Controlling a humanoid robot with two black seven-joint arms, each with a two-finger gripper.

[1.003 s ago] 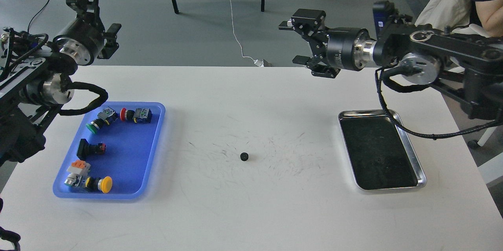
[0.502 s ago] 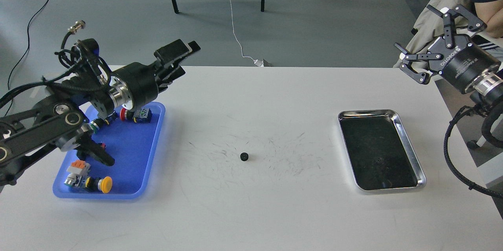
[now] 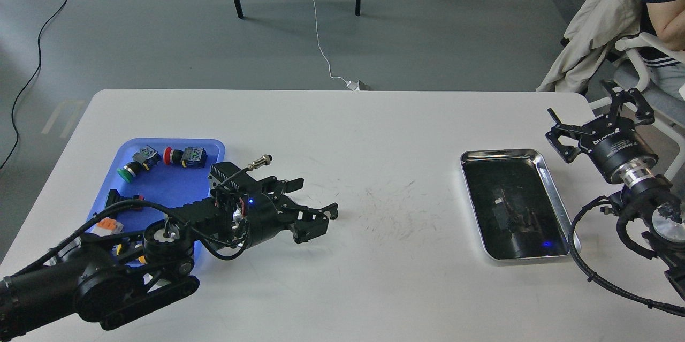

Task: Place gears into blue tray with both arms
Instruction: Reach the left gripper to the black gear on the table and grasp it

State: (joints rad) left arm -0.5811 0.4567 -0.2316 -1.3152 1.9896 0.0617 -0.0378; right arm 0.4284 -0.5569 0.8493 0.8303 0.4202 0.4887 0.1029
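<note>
Far left: blue tray (image 3: 176, 192) sits near the table's left edge, w/ push-button switches in it: green-cap (image 3: 128, 172) and red-cap (image 3: 170, 156) at the far end, others near end partly hidden behind the arm. No gear visible in the tray, so it looks like it's there as the drop target, within easy reach of the left arm.

Left arm (image 3: 107, 278) comes in low from the near-left corner, crossing over the tray's near-right part and lying almost flat over the white table (image 3: 374, 288). Left gripper (image 3: 316, 219) points right, fingers spread apart w/ nothing visibly between them; tips hang low over the scuffed mid-table patch. Low, horizontal pose and gaping fingers read as a reach for something small lying flat on the surface.

Gear: can't see it in this view. Prob under or behind the left gripper's fingers; can't tell if touched.

Right of centre: silver metal tray (image 3: 556, 192), appears empty, its dark floor only showing reflections. Not the target.

Far right: right gripper (image 3: 594, 117) held off the table's right edge, close by the silver tray, pointing roughly level, fingers spread, holding nothing. Probably parked clear so the left arm works alone.
</note>
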